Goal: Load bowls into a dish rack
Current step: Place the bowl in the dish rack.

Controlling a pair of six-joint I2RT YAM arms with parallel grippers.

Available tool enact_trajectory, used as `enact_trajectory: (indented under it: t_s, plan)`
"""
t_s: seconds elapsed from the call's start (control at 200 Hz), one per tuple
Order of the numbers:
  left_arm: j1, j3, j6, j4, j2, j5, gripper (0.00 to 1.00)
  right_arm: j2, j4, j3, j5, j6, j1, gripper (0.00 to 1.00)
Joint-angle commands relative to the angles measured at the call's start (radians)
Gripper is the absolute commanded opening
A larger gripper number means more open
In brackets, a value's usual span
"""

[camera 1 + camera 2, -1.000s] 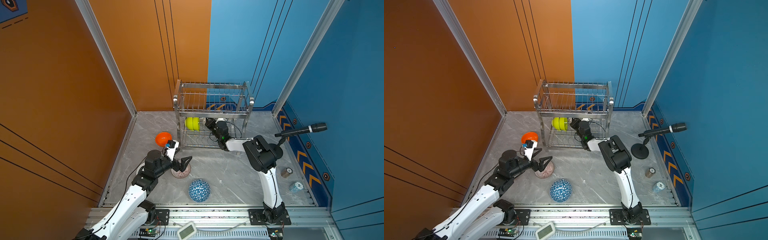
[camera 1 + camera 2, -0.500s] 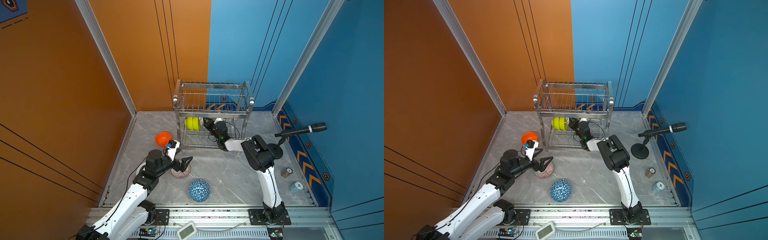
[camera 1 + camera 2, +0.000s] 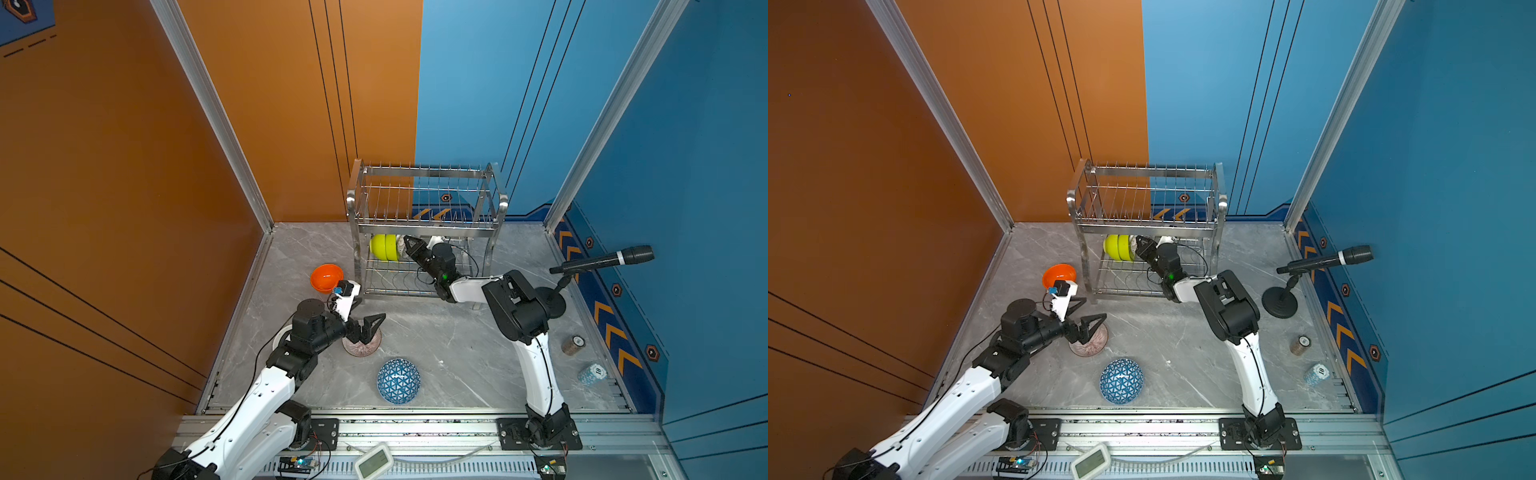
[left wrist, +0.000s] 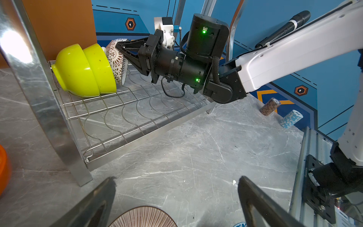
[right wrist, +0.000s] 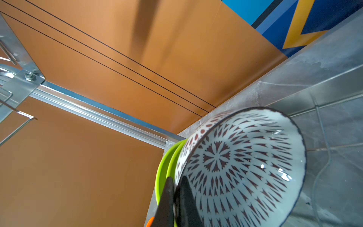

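On the lower tier of the dish rack (image 3: 424,227), the right hand (image 4: 117,44) is pinched shut on the rim of the lattice-patterned bowl (image 4: 116,61), which stands on edge against the two nested lime-green bowls (image 4: 82,70). One finger (image 5: 167,196) sits wedged between the patterned wall and the nearest green rim, so pulling out carelessly could drag either bowl along the wavy wires or tip the patterned one flat. Pushing further might shove the green pair towards the rack's end post. The right arm reaches in low and nearly level under the upper tier, so any lift risks striking it. The left hand (image 3: 365,313) hangs spread wide, holding nothing, well above the pink-striped bowl (image 3: 361,345) on the tabletop (image 3: 449,345); an off-centre descent could skid it
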Motion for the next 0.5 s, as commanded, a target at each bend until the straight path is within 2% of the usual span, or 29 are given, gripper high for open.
enact_trajectory:
  t_s: [0.0,0.496]
  plan:
    - [-0.004,-0.004,0.013,0.020,0.000,0.025,0.98,0.018,0.059,0.034,-0.069,0.030,-0.002,0.00]
    - [-0.004,-0.003,0.014,0.020,0.004,0.030,0.98,0.073,0.069,0.070,-0.159,0.044,-0.012,0.00]
